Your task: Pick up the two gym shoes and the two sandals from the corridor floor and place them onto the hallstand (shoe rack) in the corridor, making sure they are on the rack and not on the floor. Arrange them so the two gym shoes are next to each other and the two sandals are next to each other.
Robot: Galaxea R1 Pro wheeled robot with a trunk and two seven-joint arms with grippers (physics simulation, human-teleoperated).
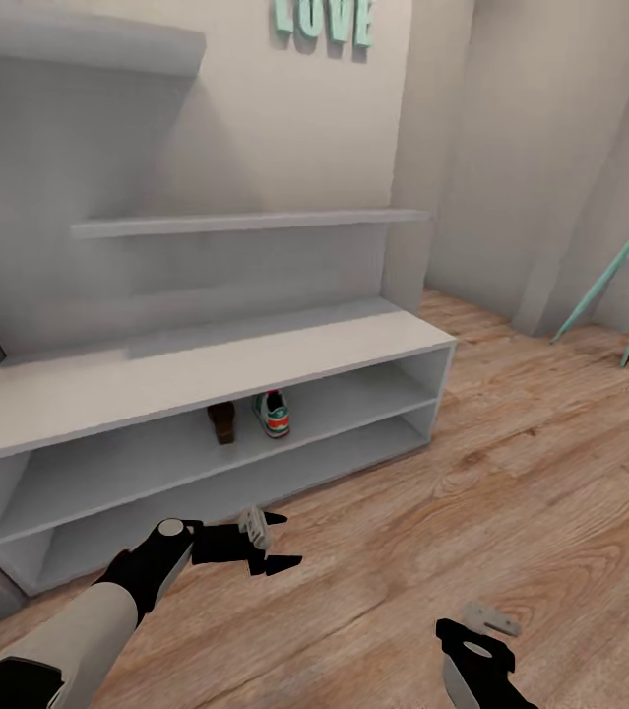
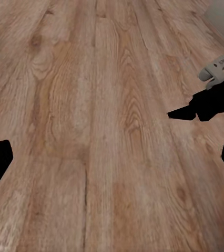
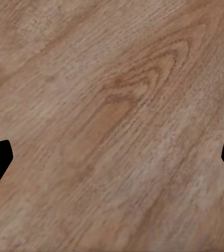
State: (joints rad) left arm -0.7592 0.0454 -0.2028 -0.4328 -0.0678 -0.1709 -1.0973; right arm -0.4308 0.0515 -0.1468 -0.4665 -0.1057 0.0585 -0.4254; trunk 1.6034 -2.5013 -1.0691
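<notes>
Hallstand [image 1: 206, 369], pale grey, stands against the wall ahead of me. On its upper open shelf one brown sandal [image 1: 221, 421] sits just beside one gym shoe [image 1: 273, 414], white with green and red accents, both near the shelf's middle. My left claw [image 1: 273, 540] hangs over the wood-plank corridor floor [image 1: 511, 473] in front of the rack, fingers spread apart and holding nothing. My right claw [image 3: 112, 157] is low at my right, released too, above bare planks.
</notes>
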